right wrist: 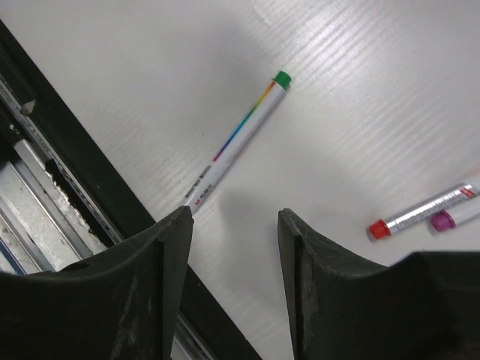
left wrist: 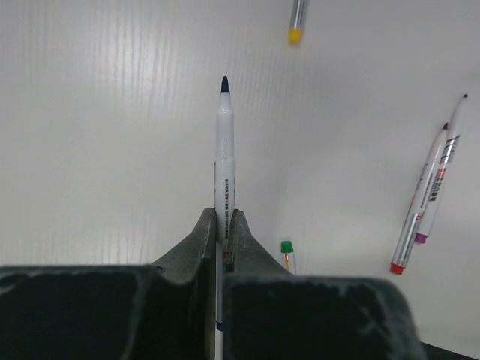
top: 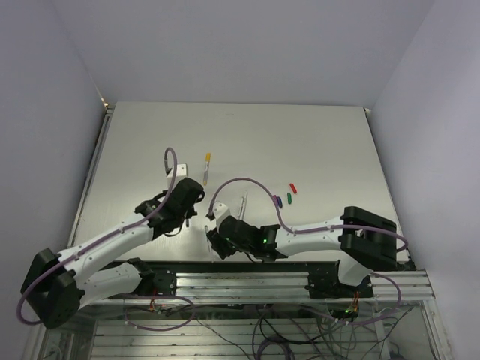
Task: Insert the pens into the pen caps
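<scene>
My left gripper [left wrist: 223,214] [top: 193,201] is shut on a white pen [left wrist: 224,150] whose dark blue tip points straight away from the wrist, above the table. The right gripper [right wrist: 234,214] [top: 214,234] hangs open over the table's near edge, with nothing between its fingers. Just beyond its left finger lies a green-ended pen [right wrist: 240,139] [left wrist: 286,253]. A red-ended pen [left wrist: 416,214] [right wrist: 420,214] and a magenta-ended pen [left wrist: 442,184] [right wrist: 452,218] lie side by side. A yellow-ended pen [top: 207,166] [left wrist: 297,19] lies farther back. Four pen caps, red [top: 293,188], green [top: 289,197], blue and purple, rest right of centre.
The black and metal rail [right wrist: 90,187] [top: 247,281] runs along the table's near edge, right under the right gripper. A purple cable [top: 251,184] loops over the right arm. White walls close in the table [top: 247,135] at the back and sides.
</scene>
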